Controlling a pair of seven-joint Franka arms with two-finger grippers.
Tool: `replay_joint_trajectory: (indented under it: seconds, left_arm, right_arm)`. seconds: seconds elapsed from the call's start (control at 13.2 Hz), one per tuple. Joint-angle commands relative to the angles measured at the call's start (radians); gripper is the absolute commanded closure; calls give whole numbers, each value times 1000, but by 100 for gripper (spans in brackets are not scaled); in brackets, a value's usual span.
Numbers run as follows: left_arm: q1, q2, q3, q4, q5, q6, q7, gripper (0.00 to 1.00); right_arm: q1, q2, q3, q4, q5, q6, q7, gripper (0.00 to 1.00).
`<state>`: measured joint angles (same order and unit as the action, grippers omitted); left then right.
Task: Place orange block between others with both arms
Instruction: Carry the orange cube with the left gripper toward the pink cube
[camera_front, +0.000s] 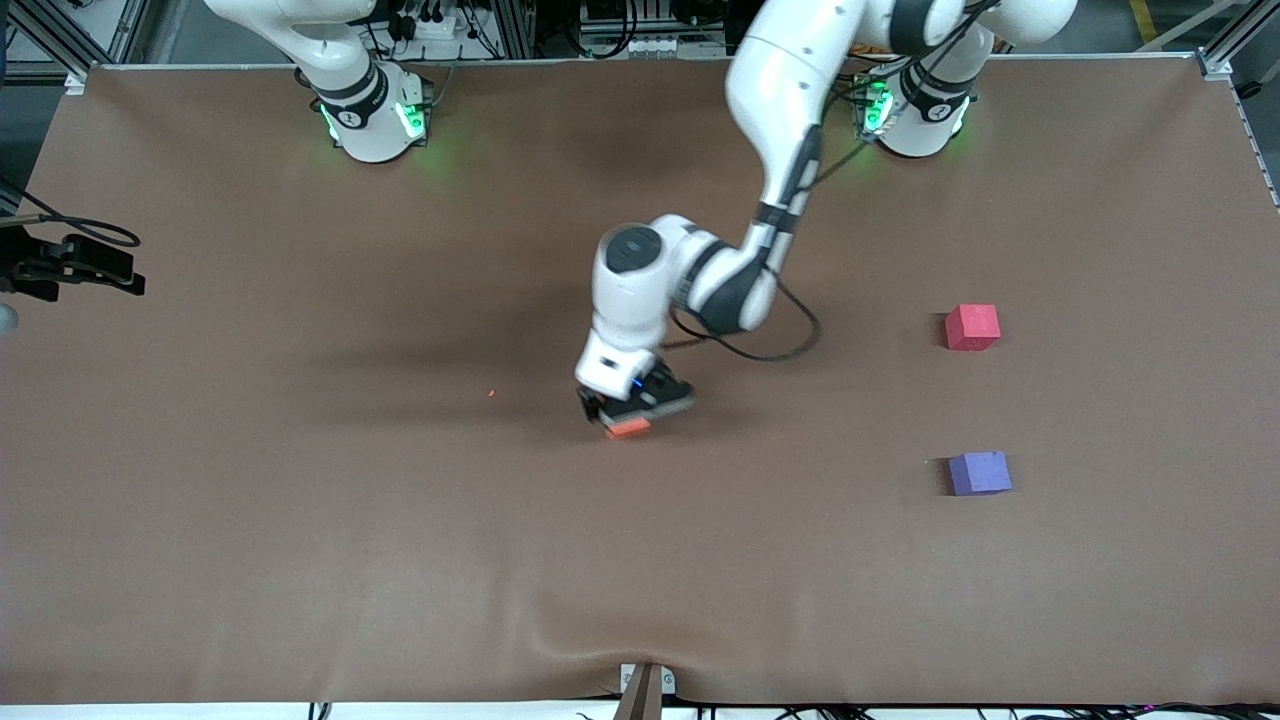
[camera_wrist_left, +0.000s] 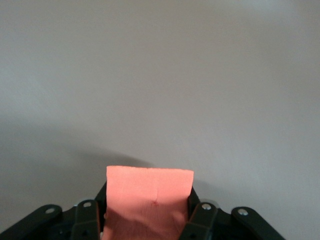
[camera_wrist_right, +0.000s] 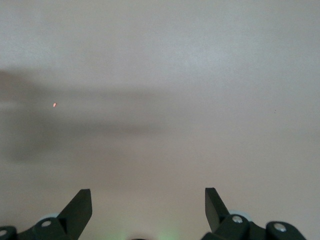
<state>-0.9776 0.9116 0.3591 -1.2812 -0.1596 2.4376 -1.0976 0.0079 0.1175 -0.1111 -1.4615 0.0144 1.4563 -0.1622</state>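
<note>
Now, left claw (camera_front: 628, 418): pinching the small matte orange foam cube (camera_front: 629, 430) at mid-bench (camera_front: 300, 500).
Right claw (camera_wrist_right: 148, 207): spread, above bare bench.
Pinkish-red cube (camera_front: 972, 327), purple-blue cube (camera_front: 980, 473): well apart, toward the left arm's end.

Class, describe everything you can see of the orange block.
The orange block is a small matte cube that looks like foam, with a tiny dent in one face. It is held up mid-table above the brown cover, well apart from the red and purple cubes. The left gripper is shut on it, fingers pressing two opposite sides.

Orange block (camera_front: 629, 430), red cube (camera_front: 972, 327), purple cube (camera_front: 979, 473)
</note>
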Motion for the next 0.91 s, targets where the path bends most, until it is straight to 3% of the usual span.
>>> replay_joint_trajectory:
  seconds: [0.0,0.53,0.83]
  left_arm:
    - [114,-37,-17,-24,26,-34,21,100]
    - [426,-89,-15,-32,31,-179,349,100]
    - [574,-212,-15,-198,38,-183,594,100]
  right_arm:
    - [-6,13,4,41,-22,-11,1,0]
    - [-5,13,4,41,-21,-11,0,0]
    - [-5,13,2,41,-22,-11,-3,0]
